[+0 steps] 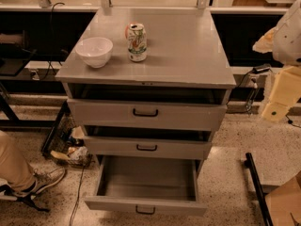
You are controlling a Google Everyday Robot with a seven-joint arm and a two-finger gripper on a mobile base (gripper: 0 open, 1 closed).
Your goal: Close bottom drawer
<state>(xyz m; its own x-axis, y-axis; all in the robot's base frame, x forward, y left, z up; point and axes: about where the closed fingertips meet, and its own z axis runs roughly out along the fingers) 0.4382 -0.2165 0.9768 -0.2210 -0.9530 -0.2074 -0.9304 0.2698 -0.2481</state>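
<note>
1. Nearest, at the bottom centre of the frame, the bottom drawer (146, 205) is sitting pulled far out. Its empty tray is showing and its small black handle (145, 210) is facing the lower edge. I am judging the task to be at its first step, the approach, with no closing push made yet.
2. At lower left a person's shoe (47, 179) is resting on the speckled floor, well apart from the drawer. At lower right a black bar (256, 187) is slanting across the floor, also apart from it.
3. My gripper (275, 108) is hanging at the right edge, about mid-height, above and to the right of the drawer and touching nothing. It is spread wide open. The next move, as I am reckoning it, calls for coming down and left to the front panel. I would then press flat near the handle and push straight in, so the drawer runs true.
4. Further back, the middle drawer (146, 147) and the top drawer (146, 112) are standing slightly open; neither is mine to shut.
5. Farthest, a white bowl (94, 51) and a can (137, 42) are standing near each other on the cabinet top (188, 55).
</note>
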